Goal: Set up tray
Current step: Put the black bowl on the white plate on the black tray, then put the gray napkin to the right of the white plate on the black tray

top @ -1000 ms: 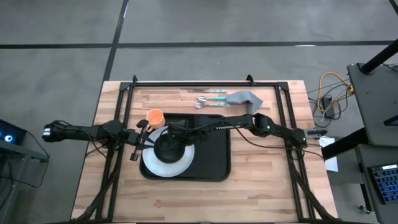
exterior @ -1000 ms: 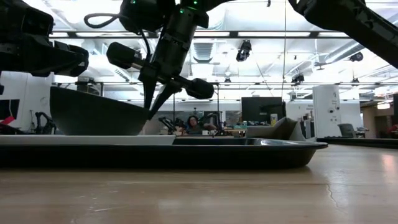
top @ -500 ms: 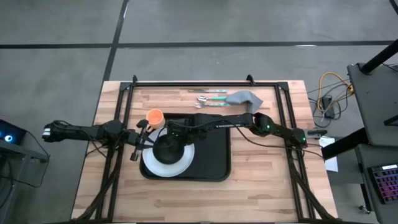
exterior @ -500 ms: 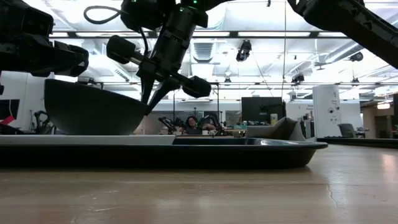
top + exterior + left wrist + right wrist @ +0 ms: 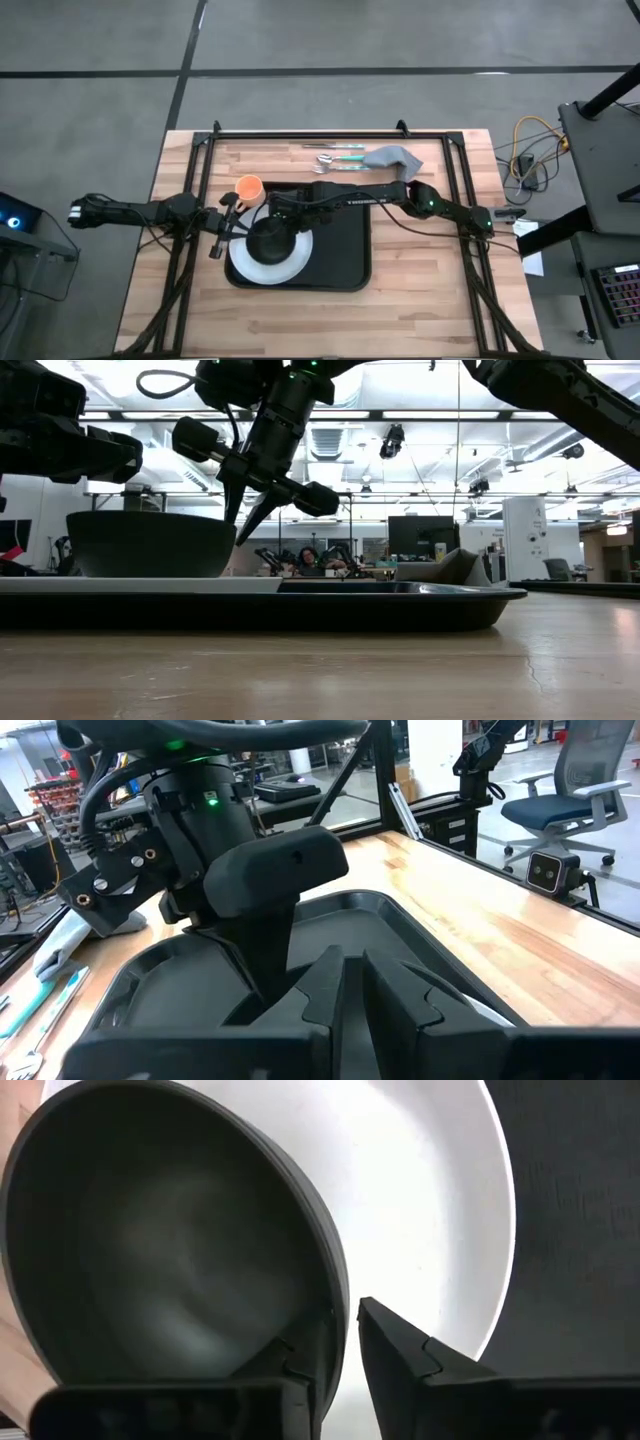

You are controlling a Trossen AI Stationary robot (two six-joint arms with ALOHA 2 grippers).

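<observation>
The black tray lies mid-table with the round white plate on its left part. The dark bowl stands level on the plate. My right gripper is open, slanting down from above, at the bowl's rim on its right side. One finger is inside the bowl and one outside. My left gripper is shut and hovers above the bowl's left side. My right gripper stands astride the bowl's rim, inner finger close to the wall, outer finger apart from it. I cannot tell whether the inner finger touches the bowl. The bowl rests on the plate by its base.
An orange cup stands just beyond the tray's far left corner. Cutlery and a grey cloth lie near the table's far edge. Bare wood shows to the right of the tray and along the near edge.
The bowl was tilted, its rim low at my right gripper and high on the opposite side; it has settled level onto the plate. My right gripper's fingers have parted and let go of the rim, staying astride it.
</observation>
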